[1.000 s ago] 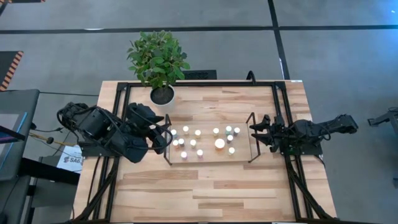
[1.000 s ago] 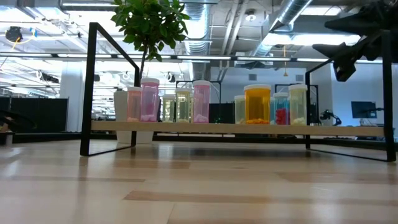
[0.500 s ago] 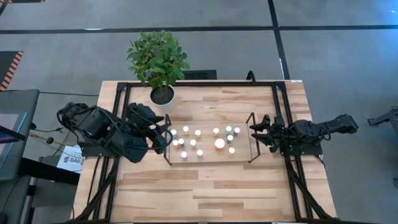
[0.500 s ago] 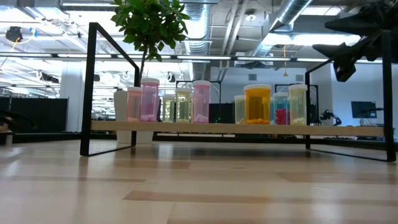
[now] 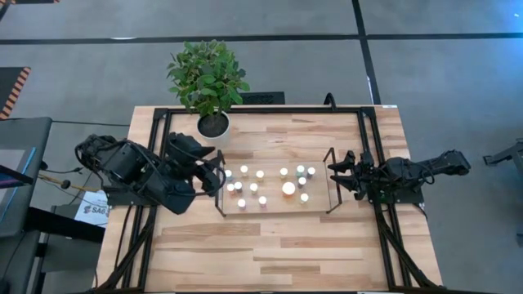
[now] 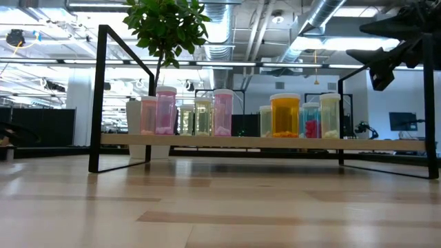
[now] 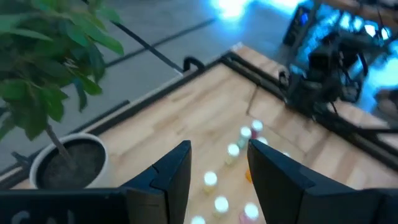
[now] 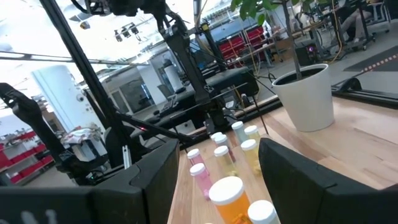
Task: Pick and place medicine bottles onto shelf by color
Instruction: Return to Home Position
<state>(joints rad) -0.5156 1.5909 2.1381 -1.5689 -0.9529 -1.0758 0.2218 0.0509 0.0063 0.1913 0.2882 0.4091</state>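
The medicine bottles (image 5: 263, 185), white-capped, stand upright in loose rows on the light-wood shelf (image 5: 282, 206) at the table's middle. In the low view they show pink (image 6: 165, 110), pale yellow (image 6: 203, 116), a wider orange one (image 6: 285, 114) and a teal one (image 6: 311, 120) on the shelf board (image 6: 207, 141). My left gripper (image 5: 219, 176) hovers open and empty by the shelf's left wire frame; its own view shows its parted fingers (image 7: 217, 171). My right gripper (image 5: 333, 171) hovers open and empty at the shelf's right wire frame, above the board (image 6: 386, 65); its own view shows its parted fingers (image 8: 217, 171).
A potted plant in a white pot (image 5: 213, 125) stands at the table's far edge, just behind the left gripper. The black table frame (image 5: 245, 109) runs along the far edge and both sides. Bare wood (image 5: 278, 245) lies between the shelf and the near edge.
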